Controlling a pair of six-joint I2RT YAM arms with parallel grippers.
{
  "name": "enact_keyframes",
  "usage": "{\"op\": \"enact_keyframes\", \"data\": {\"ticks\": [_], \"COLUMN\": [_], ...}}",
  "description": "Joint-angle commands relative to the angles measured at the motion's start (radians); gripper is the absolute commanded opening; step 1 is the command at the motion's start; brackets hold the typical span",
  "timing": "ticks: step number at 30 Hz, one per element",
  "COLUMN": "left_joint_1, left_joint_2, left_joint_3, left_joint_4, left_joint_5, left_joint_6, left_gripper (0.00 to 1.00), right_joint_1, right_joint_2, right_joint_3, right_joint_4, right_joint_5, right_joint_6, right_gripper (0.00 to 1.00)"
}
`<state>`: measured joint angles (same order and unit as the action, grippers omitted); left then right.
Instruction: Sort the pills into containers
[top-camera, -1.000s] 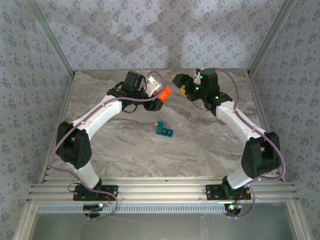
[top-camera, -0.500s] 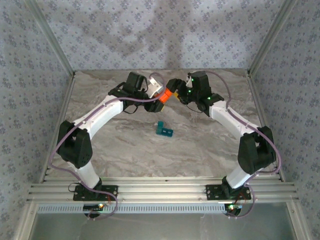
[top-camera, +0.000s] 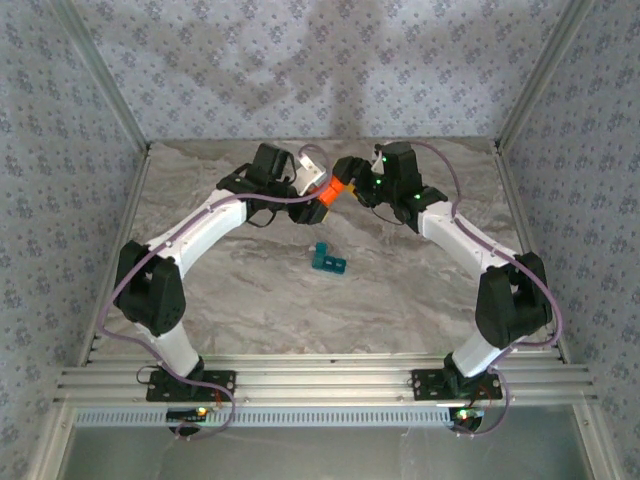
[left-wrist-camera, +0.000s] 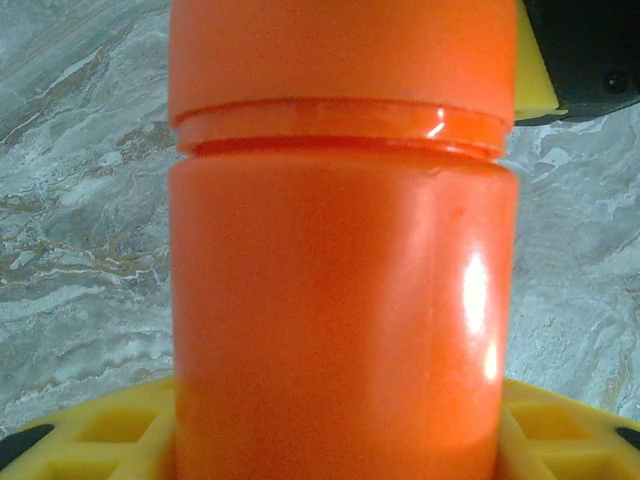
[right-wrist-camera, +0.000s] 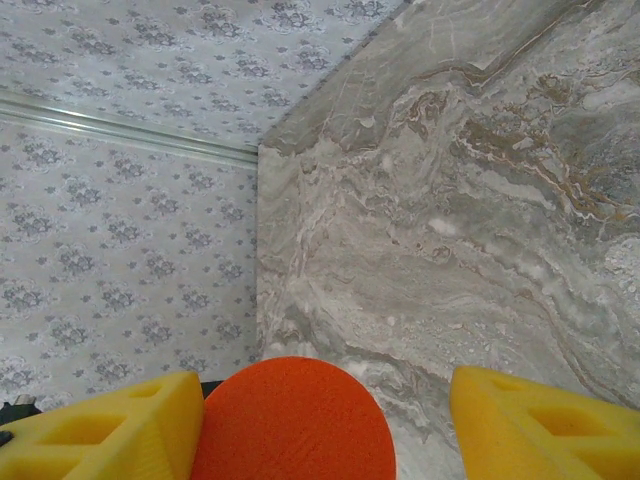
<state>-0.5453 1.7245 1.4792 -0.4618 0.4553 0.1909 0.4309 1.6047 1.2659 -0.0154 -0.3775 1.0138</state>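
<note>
Pill box (top-camera: 328, 260) well apart from fingers (right-wrist-camera: 520, 420) around orange bottle (top-camera: 331, 189)

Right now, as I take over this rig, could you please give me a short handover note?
Left gripper: shut on the orange bottle, which looks raised off the table.
Right gripper: open, its fingers either side of the bottle's cap, not yet clamped.
Teal pill box: lying on the table, apart from both grippers.
Done: bottle picked up; cap on.
Left: probably grip the cap, open the bottle, then sort the pills into the box.
</note>
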Motion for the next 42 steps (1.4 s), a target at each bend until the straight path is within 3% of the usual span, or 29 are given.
{"op": "enact_keyframes", "data": {"ticks": [1,14,18,24,31,35,38,39,41,42], "left_joint_1": [-0.011,-0.013,-0.013,-0.01,0.024,0.082,0.088,0.088,0.086,0.083], "left_joint_2": [0.007,0.004,0.001,-0.003,-0.029,-0.069,-0.095,-0.095,-0.087,-0.081], "left_joint_3": [0.042,0.04,0.04,0.041,0.034,-0.004,-0.026,-0.024,-0.01,-0.002], "left_joint_4": [0.016,0.014,0.017,0.026,0.067,0.177,0.205,0.195,0.154,0.126], "left_joint_5": [0.02,0.018,0.016,0.016,0.098,0.254,0.241,0.23,0.198,0.175], "left_joint_6": [0.016,0.012,0.007,-0.01,-0.085,-0.218,-0.223,-0.214,-0.184,-0.164], "left_gripper": [0.0,0.0,0.0,0.0,0.0,0.0,0.0,0.0,0.0,0.0], "right_joint_1": [0.024,0.026,0.029,0.029,-0.019,-0.058,-0.061,-0.06,-0.063,-0.068], "right_joint_2": [0.005,-0.007,-0.009,-0.011,-0.009,-0.021,-0.023,-0.023,-0.023,-0.022], "right_joint_3": [0.033,0.015,0.008,-0.012,-0.123,-0.17,-0.152,-0.142,-0.119,-0.105], "right_joint_4": [0.016,0.051,0.055,0.077,0.272,0.352,0.332,0.322,0.304,0.285], "right_joint_5": [-0.027,-0.045,-0.047,-0.067,-0.193,-0.269,-0.29,-0.291,-0.301,-0.306], "right_joint_6": [0.007,0.045,0.047,0.044,-0.079,-0.142,-0.145,-0.143,-0.137,-0.131], "right_gripper": [0.69,0.7,0.64,0.44,0.41,0.43,0.47,0.53,0.75,0.8]}}
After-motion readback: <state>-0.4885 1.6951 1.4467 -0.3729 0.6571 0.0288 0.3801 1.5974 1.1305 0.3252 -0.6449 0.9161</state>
